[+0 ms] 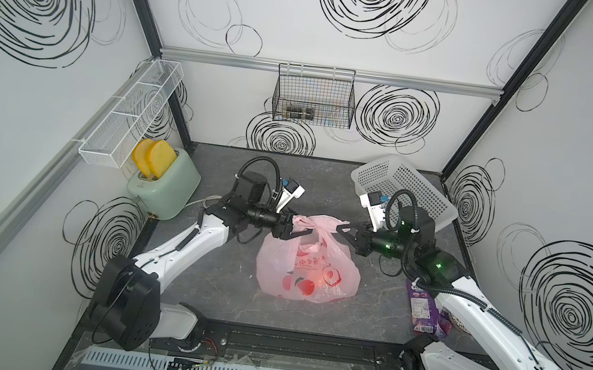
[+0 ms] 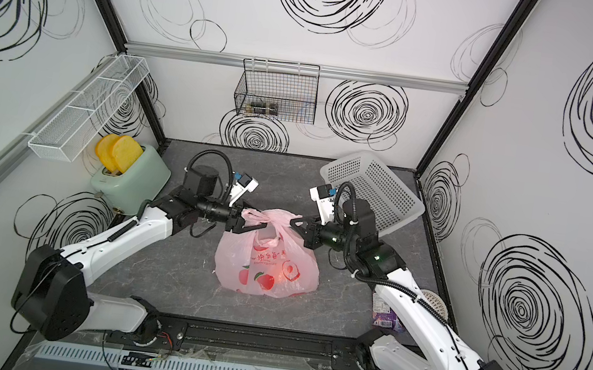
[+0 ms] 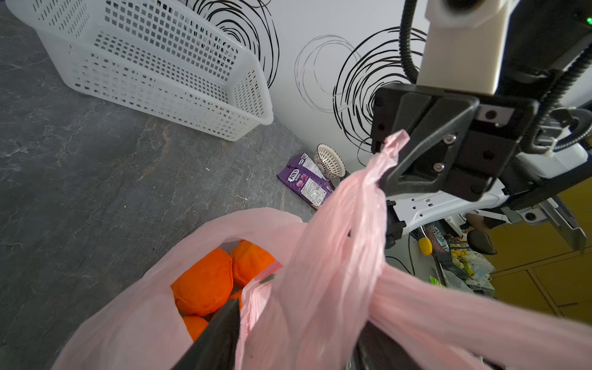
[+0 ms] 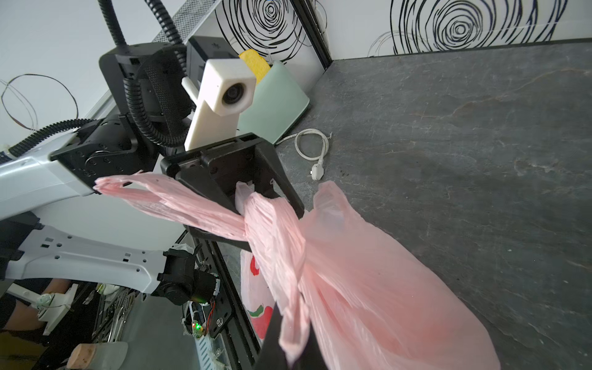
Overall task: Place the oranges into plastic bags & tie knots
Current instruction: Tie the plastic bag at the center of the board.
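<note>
One pink bag (image 1: 308, 273) sits in the middle of the table (image 1: 204, 282). Through its mouth the left wrist view shows three oranges (image 3: 203, 285) clearly, and a sliver of perhaps a fourth. Its two handles (image 3: 346, 240) cross in one knot (image 1: 314, 228); the right gripper (image 1: 339, 228) is clenched on the end of one, and the other runs between the spread, released jaws of the left gripper (image 1: 295, 229). Also there: one white basket (image 1: 408, 193), one toaster (image 1: 166, 188) holding two toast slices (image 1: 155, 157), and one purple packet (image 1: 421, 307).
</note>
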